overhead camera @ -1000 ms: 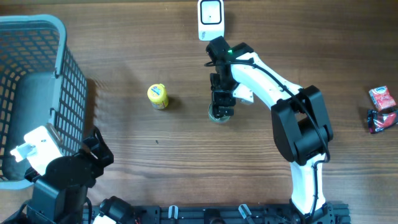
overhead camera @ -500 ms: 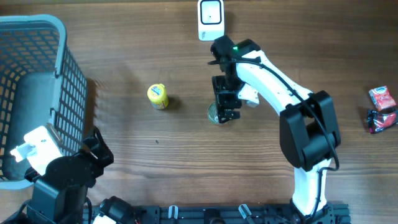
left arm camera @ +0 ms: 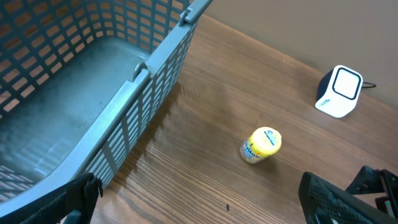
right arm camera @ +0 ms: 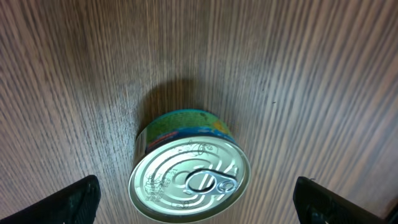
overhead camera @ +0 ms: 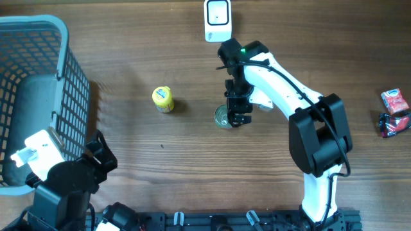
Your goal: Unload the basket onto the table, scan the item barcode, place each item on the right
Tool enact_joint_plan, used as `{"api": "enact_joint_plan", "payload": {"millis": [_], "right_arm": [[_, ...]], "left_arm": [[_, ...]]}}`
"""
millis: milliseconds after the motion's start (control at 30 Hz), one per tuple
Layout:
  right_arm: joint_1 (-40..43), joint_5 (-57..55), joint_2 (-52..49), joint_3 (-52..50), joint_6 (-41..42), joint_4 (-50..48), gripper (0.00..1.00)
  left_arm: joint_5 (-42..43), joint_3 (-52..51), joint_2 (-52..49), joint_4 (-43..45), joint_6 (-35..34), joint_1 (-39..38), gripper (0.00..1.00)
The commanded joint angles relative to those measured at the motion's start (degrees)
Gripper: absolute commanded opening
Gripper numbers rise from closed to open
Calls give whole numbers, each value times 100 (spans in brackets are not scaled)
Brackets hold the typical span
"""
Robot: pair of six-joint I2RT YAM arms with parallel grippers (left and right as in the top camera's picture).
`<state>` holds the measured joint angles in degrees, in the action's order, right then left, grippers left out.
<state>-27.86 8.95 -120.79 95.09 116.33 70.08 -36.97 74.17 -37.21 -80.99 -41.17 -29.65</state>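
Near the scanner [overhead camera: 217, 19], the can [right arm camera: 189, 177] stands loose on the counter [overhead camera: 128, 51], with the right end effector [overhead camera: 240, 113] spread wide above it; nothing lifted or scanned yet.

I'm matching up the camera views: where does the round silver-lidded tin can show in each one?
Overhead: the round silver-lidded tin can sits mid-table, down the picture from the white box-shaped scanner.
Left wrist: not in it.
Right wrist: lower centre, lid up.
Shared landmark: the brown wooden table, in all three views.

Can [overhead camera: 223, 117] right of bottle [overhead camera: 163, 99], before scanner [overhead camera: 218, 20]
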Motion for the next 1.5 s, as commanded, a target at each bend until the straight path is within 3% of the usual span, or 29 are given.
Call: {"api": "enact_joint_plan", "payload": {"millis": [0,100,300,367,600,700,767,833,967,1000,1067,1200,1267,1367,1467], "right_arm": [[-205,142,90,-411,214,-682,100],[-258,155,22,-916,216,-1287,100],[-258,140,2,-1384,216,-1576,100],[-258,7,2,-1421,72,-1650,93],[-258,-566,2,-1421,-1836,-2017,82],[-256,-841,2,-1421,-2682,-2061,82],[-256,-1075,2,-1421,-3687,-2225,82],[-256,-1130,2,-1421,-4948,-2406,72],[-264,-951,2,-1421,-5228,-2402,79],[-264,-887,2,-1421,-5230,-2450,78],[-262,-892,2,-1421,-5270,-2559,64],[-262,-903,2,-1421,-5925,-2662,63],[-256,-931,2,-1421,-7036,-2789,64],[-256,-933,2,-1421,-9694,-2879,64],[-251,-935,2,-1421,-12087,-3134,78]], "left_arm": [[-59,-46,2,20,44,-24,100],[-57,-46,2,13,46,-24,100],[-59,-46,2,15,44,-24,100],[-59,-46,2,13,46,-24,100],[-59,-46,2,15,44,-24,100],[-59,-46,2,13,44,-24,100],[-59,-46,2,13,44,-24,100],[-59,-46,2,13,44,-24,100],[-59,-46,2,13,44,-24,100],[-59,-46,2,13,44,-24,100],[-57,-46,2,9,44,-24,100],[-57,-46,2,-57,44,-24,100],[-59,-46,2,-55,44,-24,100],[-59,-46,2,-57,44,-24,100],[-55,-46,2,-55,42,-24,100]]}}
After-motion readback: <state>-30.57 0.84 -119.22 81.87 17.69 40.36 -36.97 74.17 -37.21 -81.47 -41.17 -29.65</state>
